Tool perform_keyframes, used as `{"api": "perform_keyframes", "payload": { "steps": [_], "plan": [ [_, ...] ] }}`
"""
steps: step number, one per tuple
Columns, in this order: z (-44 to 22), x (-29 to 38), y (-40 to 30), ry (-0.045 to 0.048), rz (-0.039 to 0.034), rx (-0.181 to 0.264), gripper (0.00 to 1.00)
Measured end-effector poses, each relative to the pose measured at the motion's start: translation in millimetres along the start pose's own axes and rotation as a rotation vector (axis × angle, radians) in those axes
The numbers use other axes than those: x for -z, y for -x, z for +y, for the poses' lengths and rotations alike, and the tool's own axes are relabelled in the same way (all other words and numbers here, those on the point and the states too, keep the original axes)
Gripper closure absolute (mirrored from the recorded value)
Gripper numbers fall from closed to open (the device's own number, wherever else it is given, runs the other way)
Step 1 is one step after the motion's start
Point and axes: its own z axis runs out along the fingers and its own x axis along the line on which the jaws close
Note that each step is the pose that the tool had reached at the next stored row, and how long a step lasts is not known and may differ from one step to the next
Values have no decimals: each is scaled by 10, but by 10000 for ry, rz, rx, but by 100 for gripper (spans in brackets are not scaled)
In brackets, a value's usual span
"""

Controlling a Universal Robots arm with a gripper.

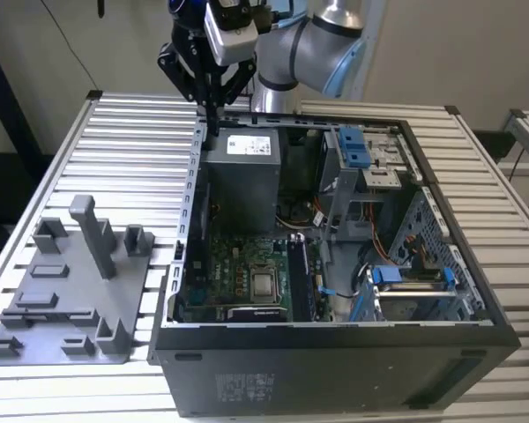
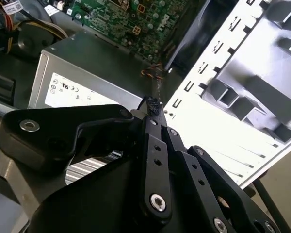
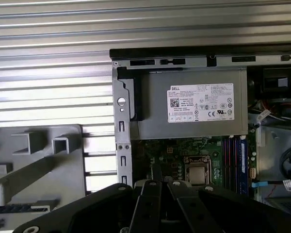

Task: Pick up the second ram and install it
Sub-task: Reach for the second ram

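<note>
Claw (image 2: 153, 104): narrow, tips together, empty, above case (image 1: 197, 167) wall, beside power supply (image 1: 247, 176).
Ram (image 3: 243, 155): bluish stick I take for it, upright in a board slot.
Risk: if I lower here, the tips strike the wall.

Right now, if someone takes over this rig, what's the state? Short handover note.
Gripper: shut, holding nothing, above the case at its corner by the power supply.
Second ram: not in the gripper. A bluish board stands in the slots beside the processor; cannot tell if it is that stick.
Done: install cannot be confirmed from these views.
Left: pick and install, unless that board is the second ram.
</note>
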Motion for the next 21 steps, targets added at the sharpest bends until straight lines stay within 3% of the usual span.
{"api": "perform_keyframes", "payload": {
  "steps": [21],
  "plan": [
    [-20, 5, -277, 0, 0, 0, 89]
  ]
}}
